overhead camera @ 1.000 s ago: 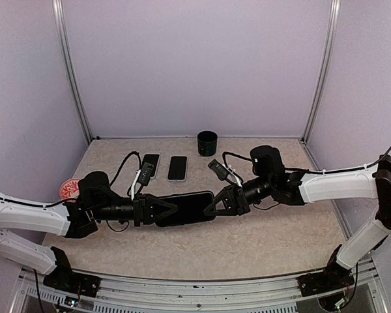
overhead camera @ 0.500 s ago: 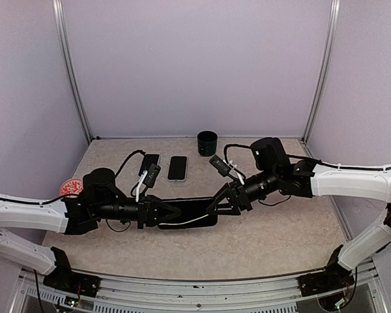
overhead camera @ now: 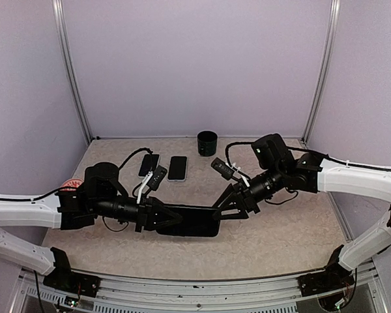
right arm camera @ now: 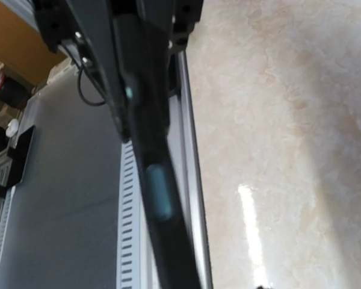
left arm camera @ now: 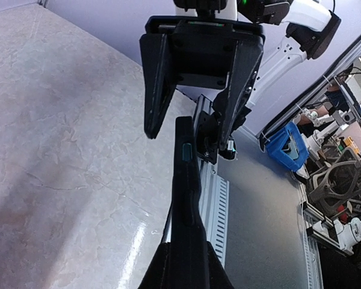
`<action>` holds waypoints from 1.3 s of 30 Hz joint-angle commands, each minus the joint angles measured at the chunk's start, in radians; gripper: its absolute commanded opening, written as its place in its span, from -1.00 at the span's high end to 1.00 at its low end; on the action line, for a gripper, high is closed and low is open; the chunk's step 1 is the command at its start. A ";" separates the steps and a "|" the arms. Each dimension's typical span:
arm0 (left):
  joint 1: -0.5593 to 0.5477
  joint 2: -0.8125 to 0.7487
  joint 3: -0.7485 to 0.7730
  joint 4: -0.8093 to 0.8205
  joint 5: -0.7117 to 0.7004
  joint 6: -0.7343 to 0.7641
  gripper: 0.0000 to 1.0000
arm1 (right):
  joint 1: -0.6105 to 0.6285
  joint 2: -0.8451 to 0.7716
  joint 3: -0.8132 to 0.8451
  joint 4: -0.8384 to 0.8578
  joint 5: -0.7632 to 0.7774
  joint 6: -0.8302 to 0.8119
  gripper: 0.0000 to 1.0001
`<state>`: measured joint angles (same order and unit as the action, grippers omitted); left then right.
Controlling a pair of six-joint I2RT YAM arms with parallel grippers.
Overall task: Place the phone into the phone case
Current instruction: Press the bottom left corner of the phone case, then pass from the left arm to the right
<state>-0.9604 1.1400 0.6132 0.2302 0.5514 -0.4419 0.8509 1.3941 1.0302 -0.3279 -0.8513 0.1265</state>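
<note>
Currently: one phone (overhead camera: 194, 220), at the middle of the table (overhead camera: 280, 241), left gripper (overhead camera: 166, 217) clamped on one end, right gripper (overhead camera: 225, 210) with jaws apart either side of the other; risk, as I judge it, that this one-ended hold lets it twist or drop.

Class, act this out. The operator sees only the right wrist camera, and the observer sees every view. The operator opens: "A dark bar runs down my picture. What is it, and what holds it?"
Observer: It is the black phone, seen edge-on. The left arm has its jaws shut on the far end.
Operator: And my own jaws?
Observer: The left wrist view shows the right arm with its jaws open, one on each side of the phone's other end.
Operator: Anything else on the table?
Observer: At the back, a dark slab and a white-edged phone lie flat near a dark cup.
</note>
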 commanded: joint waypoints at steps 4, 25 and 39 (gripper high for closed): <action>-0.041 0.042 0.120 -0.098 0.060 0.100 1.00 | 0.048 0.046 0.044 -0.059 -0.051 -0.066 0.02; -0.070 0.111 0.194 -0.227 0.079 0.166 1.00 | 0.144 0.166 0.104 -0.149 -0.095 -0.152 0.70; -0.070 0.087 0.168 -0.202 0.036 0.144 0.16 | 0.166 0.148 0.087 -0.084 -0.119 -0.155 1.00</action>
<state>-1.0309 1.2522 0.7605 -0.0422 0.6216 -0.3027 0.9882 1.5578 1.1099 -0.4603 -0.9157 -0.0326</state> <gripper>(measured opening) 0.282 0.091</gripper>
